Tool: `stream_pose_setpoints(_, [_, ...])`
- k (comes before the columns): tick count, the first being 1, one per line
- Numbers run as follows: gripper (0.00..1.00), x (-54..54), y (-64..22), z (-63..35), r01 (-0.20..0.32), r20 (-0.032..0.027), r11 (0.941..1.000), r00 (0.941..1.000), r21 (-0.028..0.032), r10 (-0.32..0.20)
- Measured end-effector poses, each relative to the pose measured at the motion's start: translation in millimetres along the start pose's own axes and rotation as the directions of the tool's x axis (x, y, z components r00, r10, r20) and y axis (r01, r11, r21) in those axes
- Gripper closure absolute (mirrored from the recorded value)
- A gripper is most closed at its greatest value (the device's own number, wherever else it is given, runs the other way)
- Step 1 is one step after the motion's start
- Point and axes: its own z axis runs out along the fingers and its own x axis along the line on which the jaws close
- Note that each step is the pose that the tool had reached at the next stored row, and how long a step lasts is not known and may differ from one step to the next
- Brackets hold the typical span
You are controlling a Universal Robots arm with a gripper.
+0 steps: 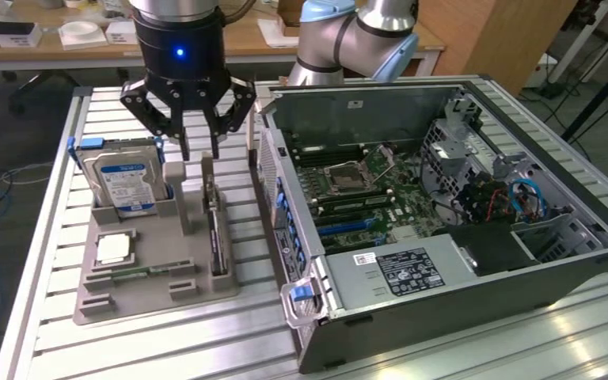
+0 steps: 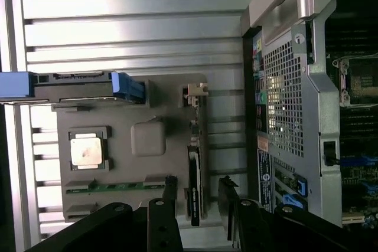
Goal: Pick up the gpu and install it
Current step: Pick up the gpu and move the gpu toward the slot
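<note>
The gpu [image 1: 218,233] is a thin black card standing on edge in a slot of the grey holder tray [image 1: 156,297]. My gripper [image 1: 200,149] hangs open just above the far end of the tray, with nothing between its fingers. In the wrist view the gpu [image 2: 194,163] runs as a narrow black strip between the two black fingers, and the gripper [image 2: 197,182] straddles its line from above without touching it. The open computer case [image 1: 442,206] lies at the exterior view's right of the tray, its motherboard [image 1: 373,190] exposed.
The grey tray also holds a silver blue-labelled hard drive [image 1: 124,184] standing upright, a CPU [image 1: 114,250] and a green RAM stick [image 1: 140,274]. The case's perforated rear wall [image 2: 286,98] stands close beside the gpu slot. Slatted metal table [image 1: 177,348] lies all around.
</note>
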Motion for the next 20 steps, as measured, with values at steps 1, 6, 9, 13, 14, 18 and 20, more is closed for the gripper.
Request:
stream_pose_setpoints(1, [0.59,0.0,-0.7,0.7,0.0,0.0,1.0,1.0,0.0,0.0])
stream_pose_setpoints(6, [0.59,0.2,-3.7,4.5,0.0,-0.0001,1.0,1.0,0.0001,0.0])
stream_pose_setpoints(9, [0.59,0.2,-5.3,7.0,0.0,0.0,1.0,1.0,0.0001,0.0])
stream_pose_setpoints(13, [0.59,0.4,-6.8,10.8,0.0,0.0001,1.0,1.0,0.0,0.0])
stream_pose_setpoints(14, [0.59,0.4,-6.9,11.7,0.0,0.0001,1.0,1.0,-0.0001,0.0])
stream_pose_setpoints(18, [0.59,0.5,-8.4,15.4,0.0,-0.0002,1.0,1.0,0.0002,0.0])
stream_pose_setpoints(20, [0.59,0.6,-9.2,17.8,0.0,0.0001,1.0,1.0,0.0,0.0])
